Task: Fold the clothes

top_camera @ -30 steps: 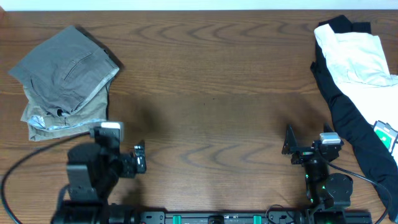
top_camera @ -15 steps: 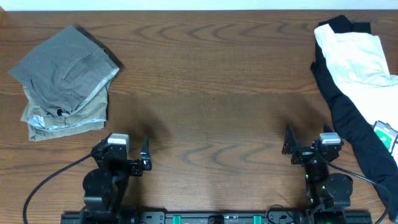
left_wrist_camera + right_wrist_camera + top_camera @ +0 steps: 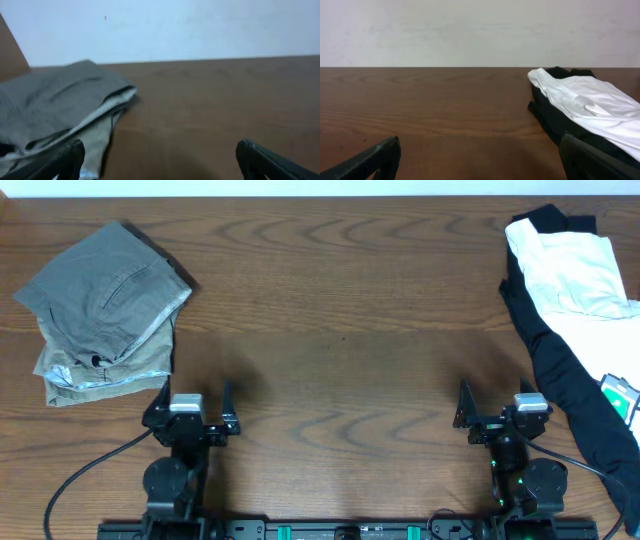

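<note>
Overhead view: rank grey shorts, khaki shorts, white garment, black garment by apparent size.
1. grey shorts and black garment: too close to rank; black is partly covered.
2. white garment.
3. khaki shorts, mostly hidden under the grey.

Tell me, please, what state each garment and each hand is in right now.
mid-grey woven shorts: folded, lying on the khaki pair.
khaki-beige shorts: folded, beneath the grey pair.
white garment: unfolded, crumpled on top of the black one.
black garment: unfolded, sprawled beneath the white one.
left hand: open, empty.
right hand: open, empty.
</note>
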`<state>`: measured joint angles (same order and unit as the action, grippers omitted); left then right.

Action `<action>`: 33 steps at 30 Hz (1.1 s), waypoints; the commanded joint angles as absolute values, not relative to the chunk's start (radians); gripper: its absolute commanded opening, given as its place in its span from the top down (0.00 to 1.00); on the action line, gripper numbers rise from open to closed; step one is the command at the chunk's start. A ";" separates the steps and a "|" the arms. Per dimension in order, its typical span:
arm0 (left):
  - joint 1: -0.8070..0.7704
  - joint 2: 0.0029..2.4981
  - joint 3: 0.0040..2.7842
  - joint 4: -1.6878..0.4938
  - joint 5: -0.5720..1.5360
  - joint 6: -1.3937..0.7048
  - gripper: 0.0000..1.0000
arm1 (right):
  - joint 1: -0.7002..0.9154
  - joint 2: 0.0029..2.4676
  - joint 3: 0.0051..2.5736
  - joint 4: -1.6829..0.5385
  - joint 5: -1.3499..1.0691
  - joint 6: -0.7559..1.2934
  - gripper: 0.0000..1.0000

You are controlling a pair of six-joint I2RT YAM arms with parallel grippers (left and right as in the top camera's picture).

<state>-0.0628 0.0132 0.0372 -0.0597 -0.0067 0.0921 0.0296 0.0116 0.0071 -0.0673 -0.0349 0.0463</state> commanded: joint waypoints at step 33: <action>-0.069 0.004 0.004 -0.070 -0.027 0.119 0.02 | 0.020 0.006 0.006 -0.071 -0.045 0.033 0.01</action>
